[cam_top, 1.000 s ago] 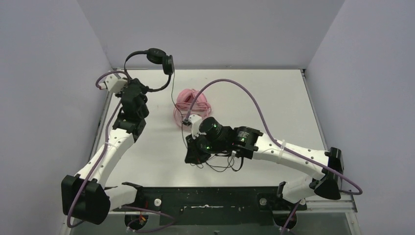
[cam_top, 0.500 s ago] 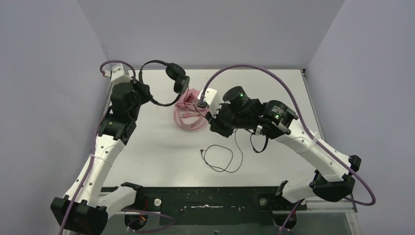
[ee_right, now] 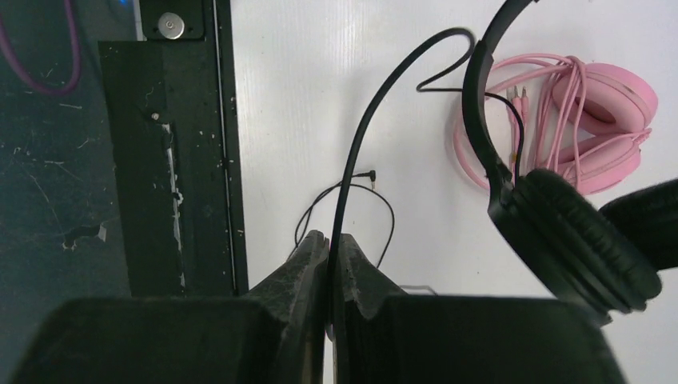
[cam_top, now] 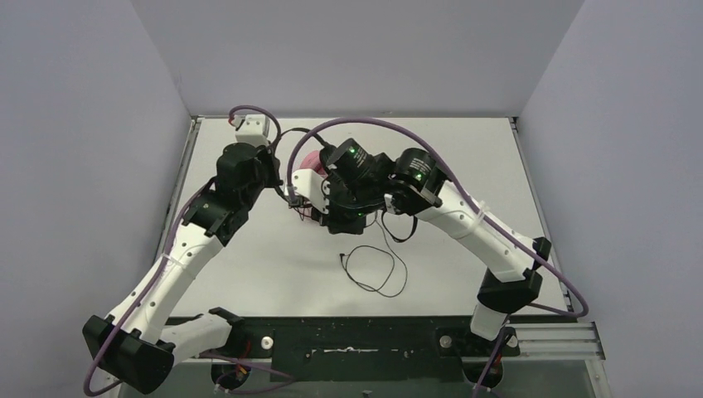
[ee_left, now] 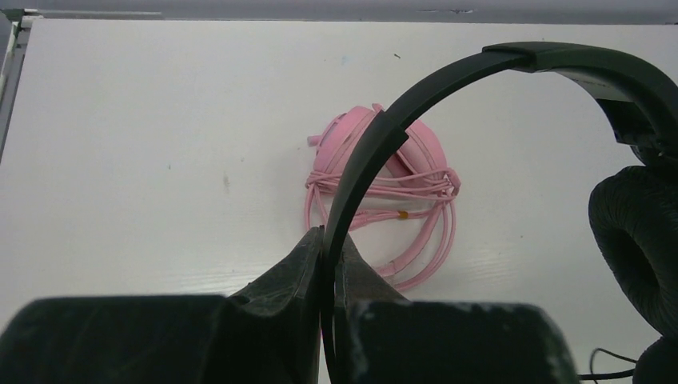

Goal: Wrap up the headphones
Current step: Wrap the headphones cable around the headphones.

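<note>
Left fingers (ee_left: 292, 268) clenched on the headband (ee_left: 448, 88) of the black pair (ee_right: 576, 240), held up off the table (ee_left: 160, 120); ear pad hangs to their right. Right fingers (ee_right: 300, 268) pinched tight on the black cable (ee_right: 352, 176), which runs ahead of them to an ear cup. Cable's loose end, with plug (ee_right: 372, 174), lies looped on the table just beyond the right fingers. Pink pair (ee_left: 400, 160), cord wound round it, rests on the table straight ahead of the left fingers, apart from them.
</note>
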